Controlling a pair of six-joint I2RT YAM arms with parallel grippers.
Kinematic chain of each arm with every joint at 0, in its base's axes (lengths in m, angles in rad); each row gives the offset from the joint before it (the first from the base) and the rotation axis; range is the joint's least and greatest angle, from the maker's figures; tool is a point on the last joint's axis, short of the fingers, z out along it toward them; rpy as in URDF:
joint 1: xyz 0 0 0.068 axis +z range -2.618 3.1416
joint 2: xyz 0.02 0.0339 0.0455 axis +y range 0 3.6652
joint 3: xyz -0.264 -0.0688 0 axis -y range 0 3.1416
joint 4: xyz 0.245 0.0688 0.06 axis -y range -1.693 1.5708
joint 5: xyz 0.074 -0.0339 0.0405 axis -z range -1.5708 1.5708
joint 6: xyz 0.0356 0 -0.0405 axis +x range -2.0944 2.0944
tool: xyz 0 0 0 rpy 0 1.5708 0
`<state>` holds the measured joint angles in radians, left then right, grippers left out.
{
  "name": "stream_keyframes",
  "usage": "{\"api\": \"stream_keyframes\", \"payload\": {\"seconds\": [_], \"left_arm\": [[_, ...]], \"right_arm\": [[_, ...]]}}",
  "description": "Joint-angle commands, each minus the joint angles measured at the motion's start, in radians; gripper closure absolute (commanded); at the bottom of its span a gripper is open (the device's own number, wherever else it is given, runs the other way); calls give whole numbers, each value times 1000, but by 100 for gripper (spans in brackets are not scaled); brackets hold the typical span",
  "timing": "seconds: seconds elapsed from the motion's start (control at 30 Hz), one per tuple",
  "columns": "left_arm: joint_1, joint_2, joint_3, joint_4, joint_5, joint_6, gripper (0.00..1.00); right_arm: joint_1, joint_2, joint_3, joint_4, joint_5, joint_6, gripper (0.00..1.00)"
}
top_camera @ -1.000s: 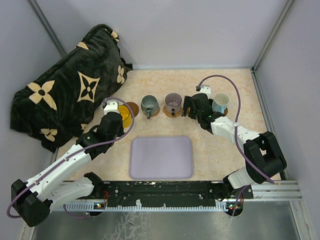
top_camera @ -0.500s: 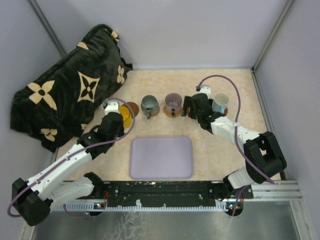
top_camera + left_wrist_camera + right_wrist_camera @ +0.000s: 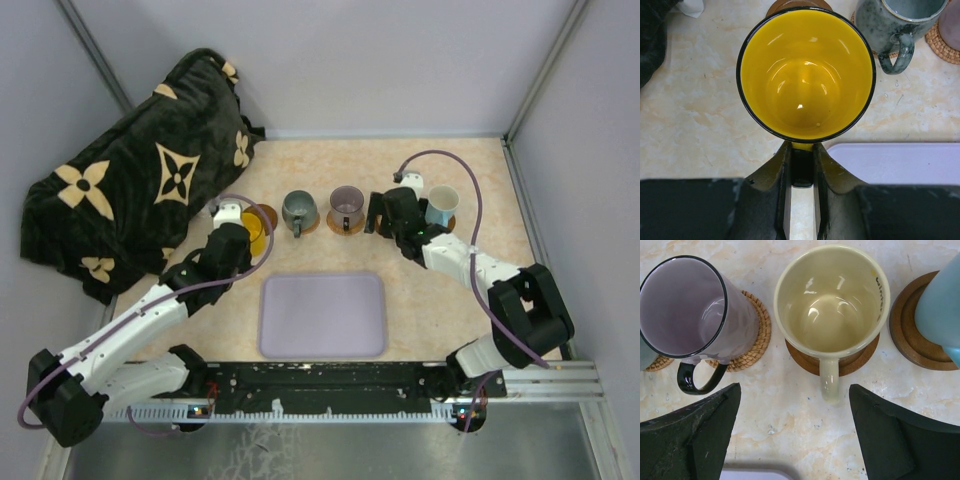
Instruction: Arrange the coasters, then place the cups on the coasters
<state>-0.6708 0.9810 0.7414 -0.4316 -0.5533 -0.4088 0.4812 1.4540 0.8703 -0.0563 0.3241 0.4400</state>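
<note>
Fingers (image 3: pixel 777 172) of the left gripper (image 3: pixel 802 152) pinch the yellow cup (image 3: pixel 805 75) by its handle. The right gripper (image 3: pixel 795 407) is spread wide near the cream cup (image 3: pixel 832 300).

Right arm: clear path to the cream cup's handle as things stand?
Likely yes. The right claw is open, the handle of the cream cup points toward its gap, and the purple cup and blue cup sit off to either side; nothing lies between.
</note>
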Motion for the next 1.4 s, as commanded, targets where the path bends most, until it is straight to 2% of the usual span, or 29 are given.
{"api": "stream_keyframes", "payload": {"seconds": [0.0, 0.17, 0.37, 0.57, 0.73, 1.37], "left_arm": [[11, 18, 36, 112, -16, 25, 100], [31, 67, 56, 162, -19, 62, 100], [109, 153, 84, 227, 13, 109, 100], [196, 195, 39, 398, 68, 141, 100], [222, 237, 12, 520, 100, 150, 100], [226, 435, 34, 646, 147, 140, 100]], "right_arm": [[-9, -78, -9, -5, 50, -11, 10], [-8, -164, -31, -64, 66, -9, 9], [-8, -340, -81, -159, 88, 8, 9], [-9, -561, -129, -261, 110, 20, 11], [-9, -702, -142, -337, 114, 21, 13], [-9, -794, -137, -420, 87, 68, 13]]}}
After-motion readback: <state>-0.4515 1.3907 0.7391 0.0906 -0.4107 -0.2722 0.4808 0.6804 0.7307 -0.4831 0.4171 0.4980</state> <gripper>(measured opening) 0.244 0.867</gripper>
